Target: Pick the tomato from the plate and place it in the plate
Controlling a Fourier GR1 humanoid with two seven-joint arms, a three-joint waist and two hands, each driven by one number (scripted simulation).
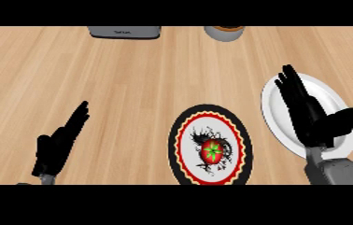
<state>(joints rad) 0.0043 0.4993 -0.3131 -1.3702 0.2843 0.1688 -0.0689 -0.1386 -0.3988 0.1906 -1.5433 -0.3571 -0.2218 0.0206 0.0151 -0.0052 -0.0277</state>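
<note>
A red tomato (214, 151) with a green stem lies in the middle of a patterned plate (180, 126) with a black and red rim, at the lower centre. To its right sits a plain white plate (274, 112). My right hand (308, 111) hovers open over the white plate, fingers straight and pointing away from me, apart from the tomato. My left hand (60, 142) stands open at the lower left, fingers up, holding nothing.
A grey appliance (124, 32) stands at the counter's far edge, left of centre. A grey cup-like container (224, 32) stands at the far edge, right of centre. Bare wooden counter (138, 79) lies between them and the plates.
</note>
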